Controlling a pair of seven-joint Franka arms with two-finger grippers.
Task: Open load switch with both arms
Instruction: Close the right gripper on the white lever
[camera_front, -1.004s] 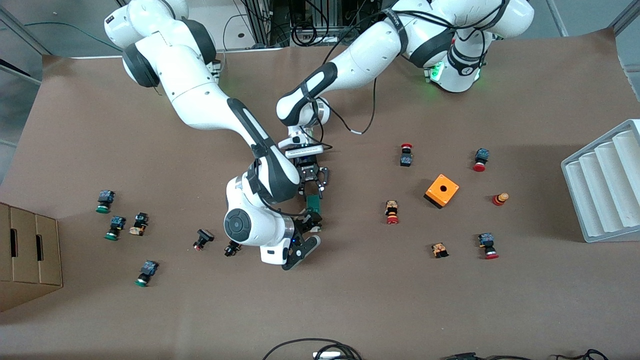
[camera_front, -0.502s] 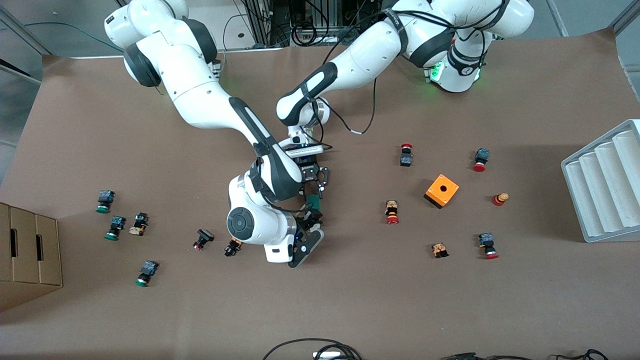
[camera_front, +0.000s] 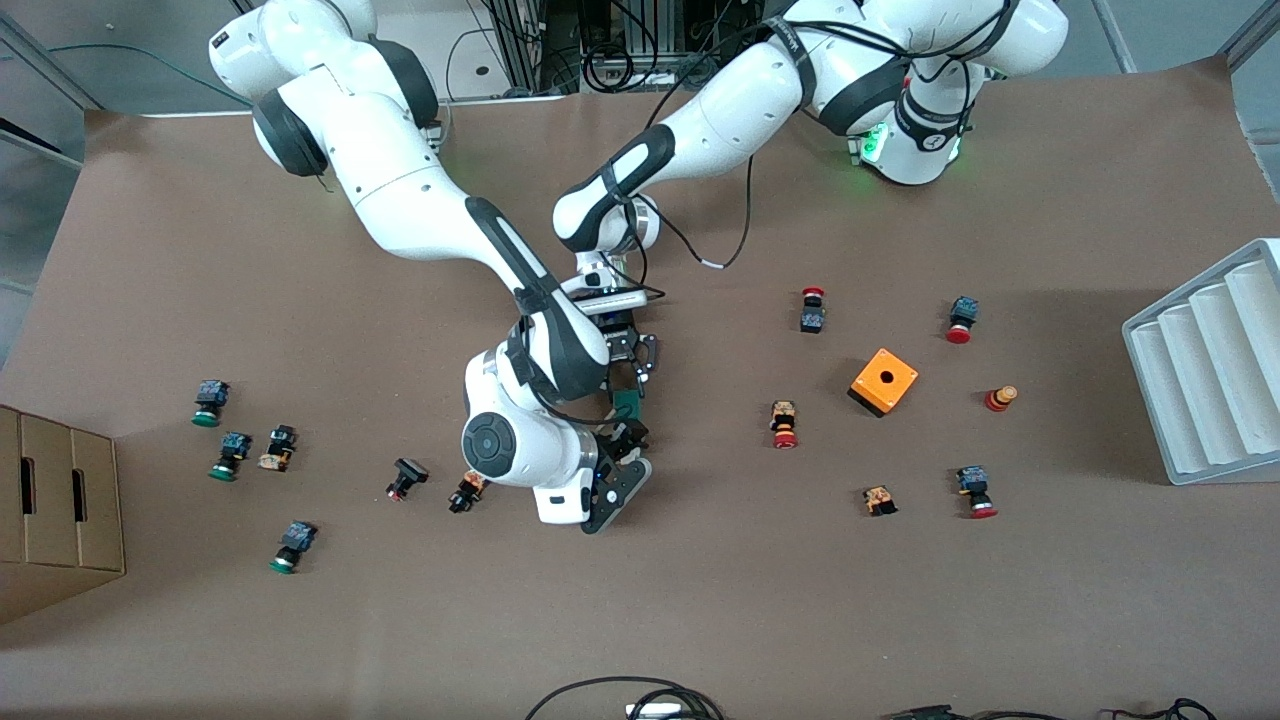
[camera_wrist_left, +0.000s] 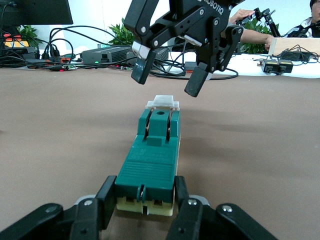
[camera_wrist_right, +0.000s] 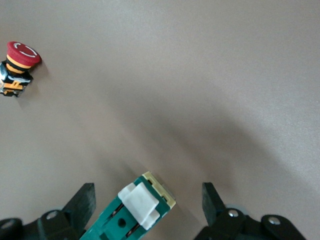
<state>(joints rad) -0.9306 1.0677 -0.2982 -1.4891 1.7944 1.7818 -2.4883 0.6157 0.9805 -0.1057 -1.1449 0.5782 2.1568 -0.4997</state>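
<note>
The load switch (camera_front: 628, 404), a narrow dark-green block on a cream base, is held above the table between the two hands. My left gripper (camera_front: 631, 384) is shut on one end of it; in the left wrist view its fingers (camera_wrist_left: 105, 200) press both sides of the load switch (camera_wrist_left: 152, 160). The white piece (camera_wrist_left: 163, 102) sits at the opposite end. My right gripper (camera_front: 621, 452) hangs open over that end, also seen as the right gripper (camera_wrist_left: 167, 82) above the switch. In the right wrist view the white piece (camera_wrist_right: 140, 202) lies between the spread jaws of the right gripper (camera_wrist_right: 147, 195), untouched.
An orange cube (camera_front: 884, 381) and several red push buttons (camera_front: 783, 424) lie toward the left arm's end. Green-capped buttons (camera_front: 229, 455) lie toward the right arm's end, by a cardboard box (camera_front: 55, 500). A white rack (camera_front: 1210, 370) stands at the table's edge.
The right arm's wrist and open gripper have shifted a little toward the load switch. The left gripper and the switch have stayed in place.
</note>
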